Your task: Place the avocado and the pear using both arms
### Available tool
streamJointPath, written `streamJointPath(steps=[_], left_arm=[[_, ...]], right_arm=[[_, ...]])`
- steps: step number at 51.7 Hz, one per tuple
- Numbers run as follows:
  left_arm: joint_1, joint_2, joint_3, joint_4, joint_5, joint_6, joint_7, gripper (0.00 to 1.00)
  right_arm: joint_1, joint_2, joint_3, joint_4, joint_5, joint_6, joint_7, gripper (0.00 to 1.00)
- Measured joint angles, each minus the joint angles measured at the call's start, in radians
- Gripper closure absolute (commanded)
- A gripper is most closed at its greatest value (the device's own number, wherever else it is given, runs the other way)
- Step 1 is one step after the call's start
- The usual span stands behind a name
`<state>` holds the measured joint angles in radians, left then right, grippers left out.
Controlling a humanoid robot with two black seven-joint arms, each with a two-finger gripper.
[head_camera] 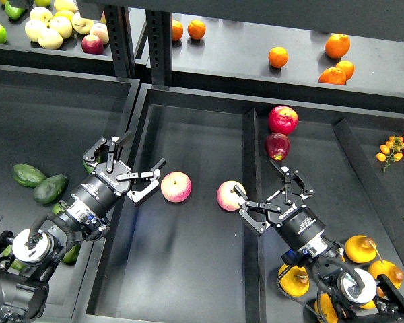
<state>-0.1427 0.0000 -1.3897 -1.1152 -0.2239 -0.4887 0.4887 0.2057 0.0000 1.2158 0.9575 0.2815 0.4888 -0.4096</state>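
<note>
Two mid-green avocados (28, 175) (50, 189) lie in the left tray (47, 114), left of my left arm. Squat golden-yellow pears (360, 249) (297, 280) lie at the bottom right, partly behind my right arm. My left gripper (128, 167) is open and empty over the edge between the left and middle trays, one finger close to a pink-and-yellow apple (176, 186). My right gripper (269, 196) is open and empty over the divider, one finger close to a second pink-and-yellow apple (229, 196).
The middle tray (188, 269) holds the two apples. Two red apples (283, 120) (277, 145) lie in the right tray beyond the divider (250, 145). Oranges (337, 46) and pale apples (50, 28) sit on the back shelf. Small orange fruits (390, 148) lie far right.
</note>
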Motion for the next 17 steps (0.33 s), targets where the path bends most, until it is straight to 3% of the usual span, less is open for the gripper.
streamJointPath(steps=[17], left_arm=[[-0.001,0.0,0.018,0.003,0.0,0.0,-0.002,0.01]], right_arm=[[0.001,0.0,0.002,0.007,0.0,0.0,0.005,0.0]])
